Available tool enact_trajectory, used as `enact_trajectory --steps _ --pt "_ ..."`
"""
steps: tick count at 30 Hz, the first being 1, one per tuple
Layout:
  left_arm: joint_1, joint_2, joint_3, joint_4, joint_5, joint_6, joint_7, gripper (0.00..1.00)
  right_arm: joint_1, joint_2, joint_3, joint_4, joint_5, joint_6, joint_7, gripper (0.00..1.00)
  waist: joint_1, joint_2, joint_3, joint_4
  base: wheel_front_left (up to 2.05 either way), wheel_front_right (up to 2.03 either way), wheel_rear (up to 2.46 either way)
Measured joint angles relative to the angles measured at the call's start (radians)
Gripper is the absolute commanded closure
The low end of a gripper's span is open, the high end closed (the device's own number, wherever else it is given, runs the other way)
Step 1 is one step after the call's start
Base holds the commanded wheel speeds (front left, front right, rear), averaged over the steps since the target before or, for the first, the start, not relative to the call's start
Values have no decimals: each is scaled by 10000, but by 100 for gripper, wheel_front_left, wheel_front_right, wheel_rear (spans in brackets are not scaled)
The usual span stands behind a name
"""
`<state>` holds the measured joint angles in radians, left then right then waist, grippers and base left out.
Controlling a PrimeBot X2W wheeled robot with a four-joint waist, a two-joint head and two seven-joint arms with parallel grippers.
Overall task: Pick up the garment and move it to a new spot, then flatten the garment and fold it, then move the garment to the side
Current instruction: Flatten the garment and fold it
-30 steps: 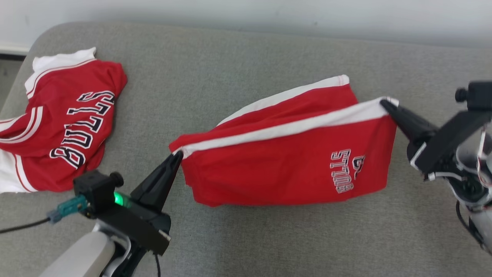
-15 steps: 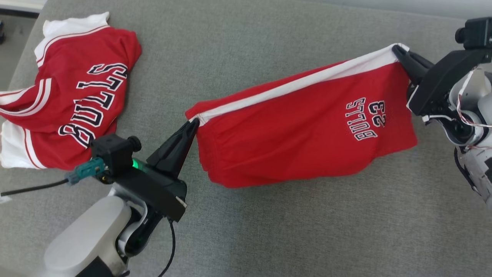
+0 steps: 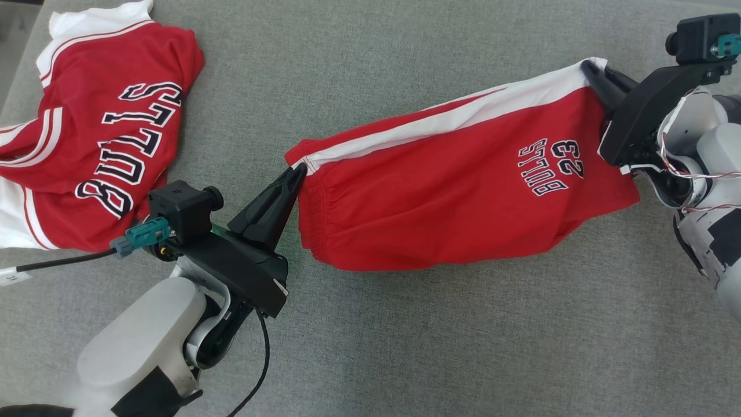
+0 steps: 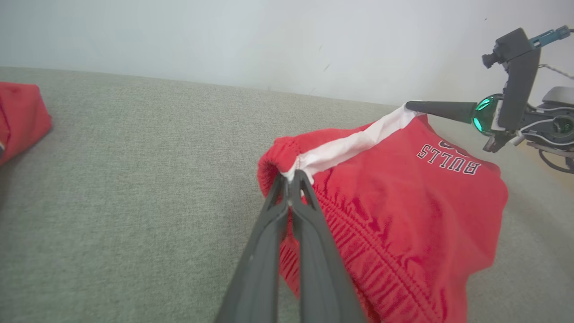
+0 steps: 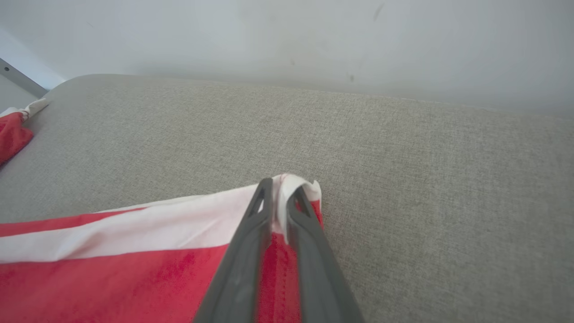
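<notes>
The garment [image 3: 451,191] is a pair of red shorts with a white side stripe and "BULLS 23" print. It hangs stretched between both grippers, its lower edge draping onto the grey cushion. My left gripper [image 3: 298,172] is shut on the elastic waistband corner, seen close in the left wrist view, where the left gripper [image 4: 291,177] pinches the garment [image 4: 403,202]. My right gripper [image 3: 590,66] is shut on the white hem corner. In the right wrist view the right gripper [image 5: 280,186] clamps a curl of white cloth of the garment [image 5: 134,260]. The left wrist view also catches the right gripper [image 4: 410,106].
A red and white Bulls jersey [image 3: 98,133] lies crumpled at the cushion's far left, close to my left wrist. The grey cushion [image 3: 405,347] stretches bare in front of the shorts. A pale wall [image 5: 287,36] rises behind it. A cable [image 3: 52,263] trails from the left wrist.
The head view has tilted down and shifted. The shorts' rear layer, which stood out behind the white stripe a second ago, is now almost covered by the front layer. Both grippers keep their hold.
</notes>
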<state>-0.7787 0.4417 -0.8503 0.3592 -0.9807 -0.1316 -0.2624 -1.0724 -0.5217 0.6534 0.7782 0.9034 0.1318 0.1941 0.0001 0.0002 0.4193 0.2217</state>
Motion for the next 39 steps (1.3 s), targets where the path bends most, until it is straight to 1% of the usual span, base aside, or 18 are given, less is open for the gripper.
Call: enact_trajectory --steps 1,2,5,10,14,17,20,24,27,29,31,32,35,39 --pt "0 -12 -8 54 29 0 0 62 -12 6 79 33 2 0 -31 0 0 0 -22 -8 0 0 0" --pt "1 -27 -4 94 69 0 0 0 -18 6 155 58 8 0 -98 0 0 0 -53 -15 0 0 0" --pt "29 -125 113 217 161 0 0 0 -55 23 337 104 169 0 -211 0 0 0 -179 -31 0 0 0" --pt "386 -196 280 357 633 0 0 0 89 -50 644 130 443 0 -468 0 -1 -1 -502 -48 0 0 0" --pt "799 -291 685 370 1103 0 0 0 520 -272 905 54 648 0 -855 0 -1 -1 -825 -49 0 0 0" --pt "1275 -410 1484 267 1697 0 0 0 925 -453 1095 40 736 0 -1254 0 -2 -2 -1077 -49 0 0 0" --pt "1857 -658 2581 44 2807 2 0 0 1366 -520 1290 35 828 0 -1522 0 -2 -2 -1315 -54 0 0 0" --pt "2886 -1248 4165 -591 4272 144 0 0 1829 -650 1442 31 980 0 -1806 0 -2 -2 -1573 -71 0 0 0" --pt "3658 -1705 5223 -1208 5287 314 0 0 2063 -692 1515 105 1080 0 -2006 0 -3 -2 -1692 -92 0 0 0" --pt "4128 -1941 5762 -1636 6052 410 0 0 2190 -669 1549 198 1120 0 -2136 0 -3 -2 -1743 -98 0 0 0" --pt "4593 -2347 6408 -2033 6454 518 0 0 2268 -619 1584 309 1152 0 -2222 0 -3 -3 -1777 -91 0 0 0" --pt "5026 -2596 6780 -2376 7093 520 0 0 2350 -562 1611 464 1172 0 -2299 0 -2 -2 -1798 -53 0 0 0" --pt "5594 -2976 7310 -2727 7731 531 0 0 2379 -481 1666 731 1168 0 -2360 0 -2 -2 -1818 8 0 0 0" --pt "6172 -3346 7758 -2867 8211 504 0 0 2402 -336 1737 1202 1129 0 -2382 0 -2 -2 -1858 89 0 0 0"
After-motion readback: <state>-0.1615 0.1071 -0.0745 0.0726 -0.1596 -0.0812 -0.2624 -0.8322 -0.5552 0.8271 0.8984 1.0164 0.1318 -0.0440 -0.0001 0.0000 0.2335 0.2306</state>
